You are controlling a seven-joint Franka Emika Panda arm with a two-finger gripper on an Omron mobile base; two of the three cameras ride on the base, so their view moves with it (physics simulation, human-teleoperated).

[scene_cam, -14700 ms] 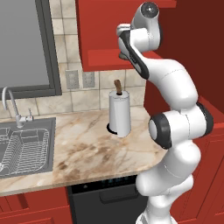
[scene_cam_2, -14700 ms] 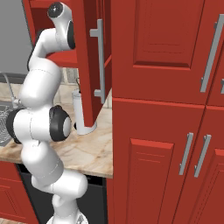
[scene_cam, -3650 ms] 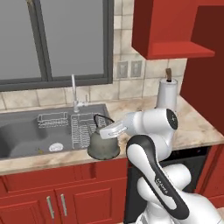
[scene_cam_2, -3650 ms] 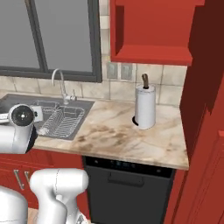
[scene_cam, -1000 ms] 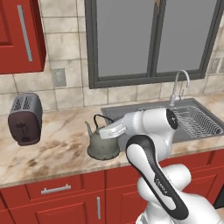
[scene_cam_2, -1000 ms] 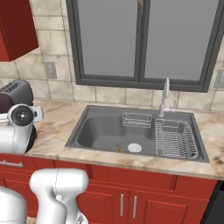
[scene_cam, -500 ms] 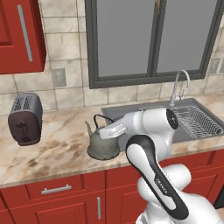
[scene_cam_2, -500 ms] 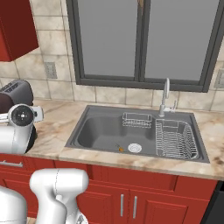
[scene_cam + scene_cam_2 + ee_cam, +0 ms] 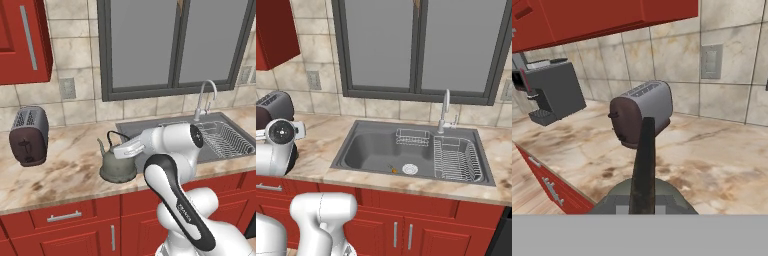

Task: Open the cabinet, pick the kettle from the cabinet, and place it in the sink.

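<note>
Marble counter [image 9: 65,170] under a dark-framed window: the kettle [image 9: 117,167] sits near its front edge, just left of the sink [image 9: 212,125], the gripper [image 9: 120,151] clamped shut on its dark arched handle. Left of the kettle stands a toaster [image 9: 29,136], with a red wall cabinet [image 9: 22,40] above it. Beyond the toaster, a coffee machine [image 9: 552,92] stands.

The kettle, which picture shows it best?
The left base view. There the whole kettle shows, with its spout, round body and dark arched handle, next to the sink on the counter. The hand view looks along the top, so just the handle and part of the lid show. In the right base view I can't make it out.
</note>
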